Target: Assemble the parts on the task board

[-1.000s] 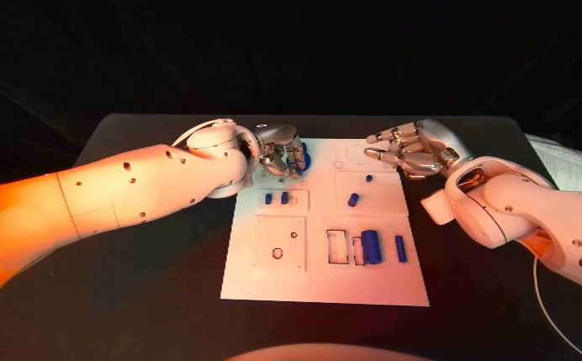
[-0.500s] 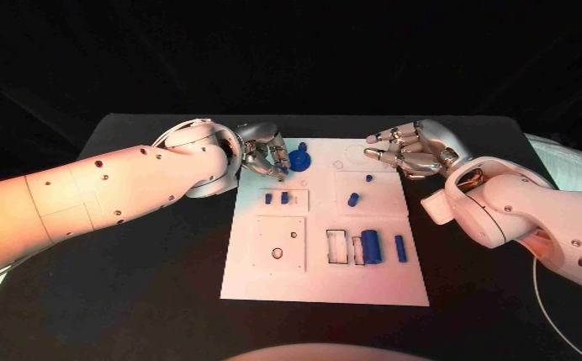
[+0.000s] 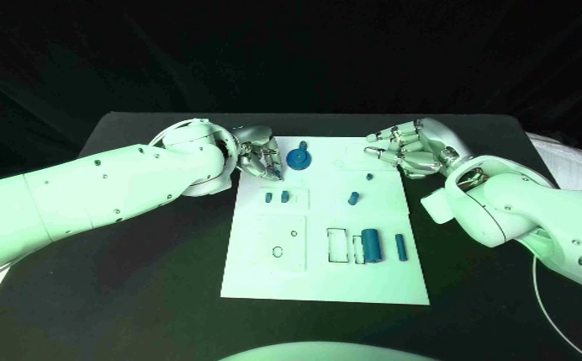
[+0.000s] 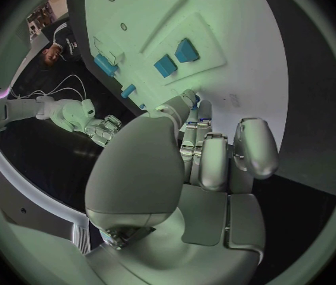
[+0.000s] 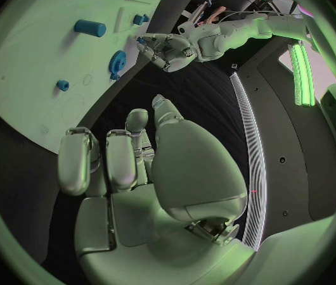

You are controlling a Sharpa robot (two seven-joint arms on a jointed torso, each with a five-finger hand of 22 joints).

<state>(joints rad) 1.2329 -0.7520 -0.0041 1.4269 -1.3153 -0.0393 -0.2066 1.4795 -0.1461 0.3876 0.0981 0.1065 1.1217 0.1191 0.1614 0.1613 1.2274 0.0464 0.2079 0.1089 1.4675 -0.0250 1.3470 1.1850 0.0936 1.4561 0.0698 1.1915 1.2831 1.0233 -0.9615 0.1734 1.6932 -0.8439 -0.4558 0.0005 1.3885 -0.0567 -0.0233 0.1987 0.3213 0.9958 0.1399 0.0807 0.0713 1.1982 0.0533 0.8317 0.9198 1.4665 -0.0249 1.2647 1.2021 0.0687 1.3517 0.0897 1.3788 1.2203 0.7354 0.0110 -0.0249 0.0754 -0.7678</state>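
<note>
The left silver many-fingered hand (image 3: 258, 161) hangs over the far left corner of the white rectangular task board (image 3: 325, 285), its fingers curled downward and apart with a small blue part between their tips, so it holds that part. Just beside its fingertips, on the side toward the other hand, lies a blue round toothed gear part (image 3: 298, 158), flat on the board, with a small knob sticking out toward the far edge. A little nearer the robot than this hand, two short blue peg parts (image 3: 277, 197) stand side by side in a raised square panel. The right silver many-fingered hand (image 3: 409, 150) hovers at the board's far right corner, its fingers loosely bent and spread, gripping nothing. Between it and the robot, a small blue stud (image 3: 367, 177) sits on the board, and just nearer the robot than that a short blue cylinder (image 3: 351, 199) lies tilted, its long axis slanting away from the robot. Farther toward the robot, a larger blue cylinder (image 3: 371, 246) and a thin blue bar (image 3: 399, 246) lie side by side, both with their long axes running from the robot's edge toward the far edge.
</note>
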